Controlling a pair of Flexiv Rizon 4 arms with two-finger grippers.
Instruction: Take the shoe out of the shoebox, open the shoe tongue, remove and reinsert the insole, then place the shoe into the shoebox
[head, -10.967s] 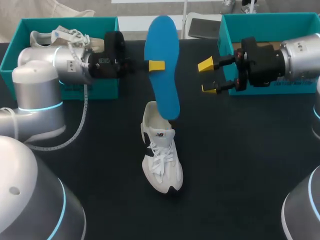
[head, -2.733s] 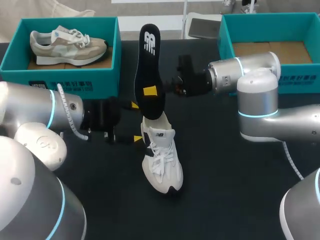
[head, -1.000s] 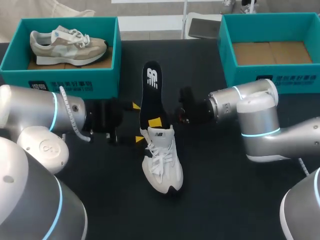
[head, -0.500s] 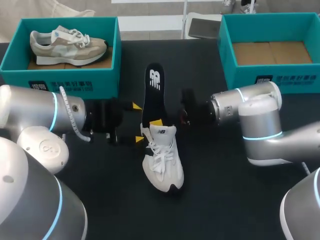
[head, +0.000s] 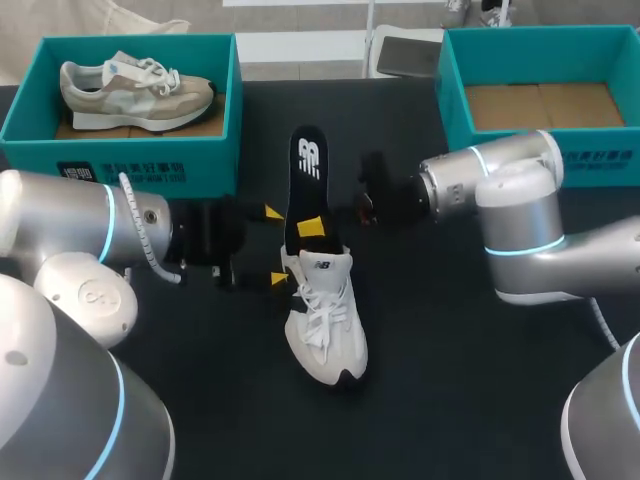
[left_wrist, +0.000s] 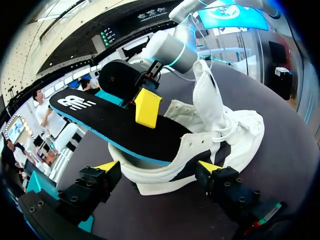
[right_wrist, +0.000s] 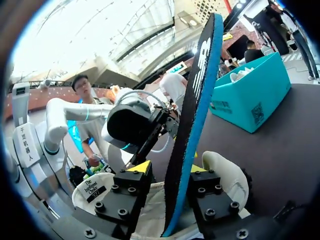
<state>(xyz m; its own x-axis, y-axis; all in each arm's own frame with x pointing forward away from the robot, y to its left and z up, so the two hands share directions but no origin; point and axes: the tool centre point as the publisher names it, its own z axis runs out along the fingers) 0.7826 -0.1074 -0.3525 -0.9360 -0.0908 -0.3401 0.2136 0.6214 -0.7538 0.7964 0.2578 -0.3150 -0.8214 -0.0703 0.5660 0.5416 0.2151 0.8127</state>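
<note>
The white shoe (head: 325, 320) stands mid-table, toe toward me. A black-topped, blue-bottomed insole (head: 303, 175) sticks out of its opening, one end down inside, leaning away over the heel. My left gripper (head: 275, 245) is open, its fingers on either side of the shoe's heel (left_wrist: 150, 175). My right gripper (head: 308, 228) comes in from the right; the insole (right_wrist: 197, 90) runs between its fingers. In the right wrist view a gap shows beside one finger, but my right gripper (right_wrist: 170, 168) is closing. In the left wrist view a right fingertip (left_wrist: 147, 107) lies over the insole (left_wrist: 100, 120).
A teal shoebox (head: 150, 170) at the back left holds a beige shoe (head: 130, 80). A second teal shoebox (head: 500, 155) at the back right shows only its cardboard floor. Bare black tabletop lies in front of the white shoe.
My right gripper has come down and is closing on the insole. The insole has gone well down into the shoe. My left arm has come down and its gripper has opened.
</note>
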